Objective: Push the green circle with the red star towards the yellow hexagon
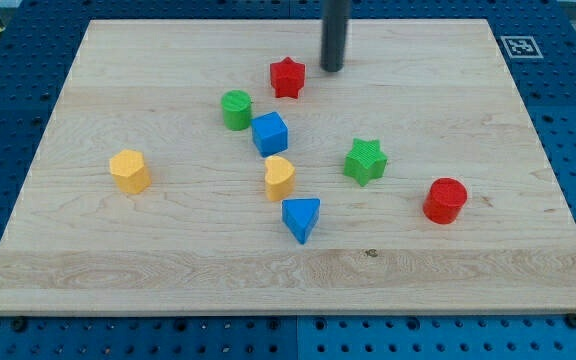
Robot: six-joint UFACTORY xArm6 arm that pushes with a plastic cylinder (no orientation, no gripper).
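Note:
The red star (287,77) lies near the view's top centre. The green circle (236,109) stands just below and left of it, a small gap between them. The yellow hexagon (129,171) sits alone at the view's left. My tip (332,68) is on the board just right of the red star and slightly above it, with a small gap to it. The rod comes down from the view's top edge.
A blue cube (269,133) sits right below the green circle, with a yellow heart-like block (280,178) and a blue triangle (301,218) below it. A green star (365,161) and a red cylinder (445,200) are at the right. The wooden board (88,270) rests on a blue pegboard.

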